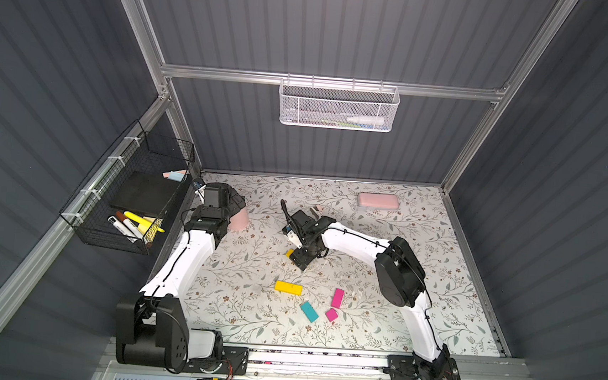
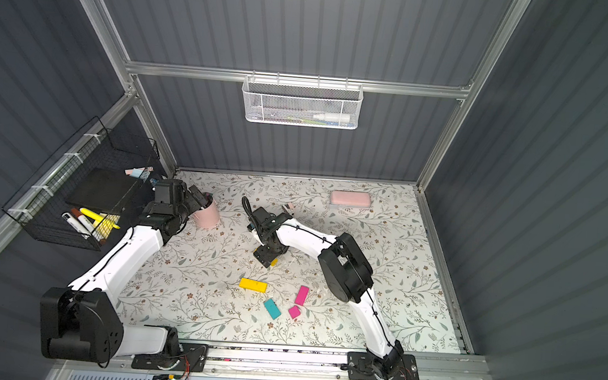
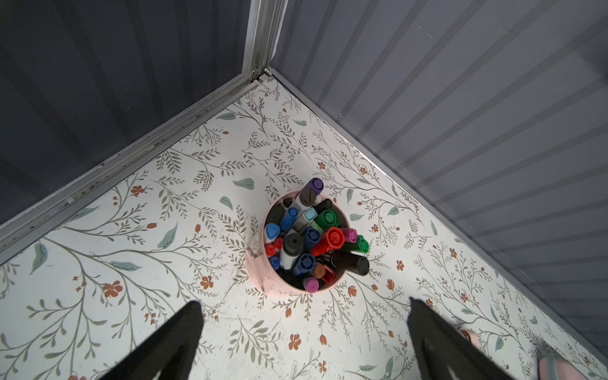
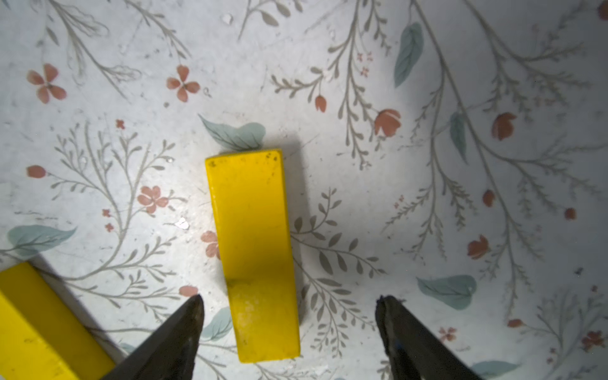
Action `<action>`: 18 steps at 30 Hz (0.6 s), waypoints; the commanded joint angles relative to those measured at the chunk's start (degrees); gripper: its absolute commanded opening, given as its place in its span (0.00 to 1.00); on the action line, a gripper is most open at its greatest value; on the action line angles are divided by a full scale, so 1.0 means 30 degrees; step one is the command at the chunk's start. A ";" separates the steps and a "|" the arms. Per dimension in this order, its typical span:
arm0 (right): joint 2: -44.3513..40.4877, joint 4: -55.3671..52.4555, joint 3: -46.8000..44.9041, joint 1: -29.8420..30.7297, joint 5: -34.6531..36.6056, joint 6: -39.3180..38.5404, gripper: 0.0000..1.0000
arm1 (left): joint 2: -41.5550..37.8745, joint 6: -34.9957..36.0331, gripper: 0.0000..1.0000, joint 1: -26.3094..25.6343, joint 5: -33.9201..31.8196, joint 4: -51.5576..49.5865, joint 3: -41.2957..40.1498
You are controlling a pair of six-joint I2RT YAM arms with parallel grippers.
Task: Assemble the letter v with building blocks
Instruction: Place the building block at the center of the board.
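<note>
Yellow long plastic brick point(image 4: 253, 253) lies free between the right gripper's point(image 4: 289, 301) parted, empty jaws. Pick-up stage, I'd say. Next: close squarely, lift, set it slanted.

The left arm point(image 1: 187, 259) is stretching toward the far left corner, and the left hand point(image 3: 304, 304) is holding its fingers spread wide. The right arm point(image 1: 351, 235) is folding inward at the elbow. The right hand point(image 4: 290, 298) is pointing downward with fingers parted, apparently gripping nothing.
</note>
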 commanded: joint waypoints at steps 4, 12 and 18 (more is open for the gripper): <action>0.0572 -0.0046 0.0608 0.0232 -0.0003 0.0164 0.79 | -0.0373 0.0050 0.99 0.0069 -0.0320 -0.0235 -0.0168; 0.1145 0.0129 0.0838 0.0319 0.0041 0.0233 0.75 | -0.0373 0.0065 0.99 0.0095 -0.0355 -0.0260 -0.0195; 0.1480 0.0196 0.0904 0.0610 0.0472 0.0231 0.68 | -0.0355 0.0057 0.99 0.0095 -0.0355 -0.0242 -0.0167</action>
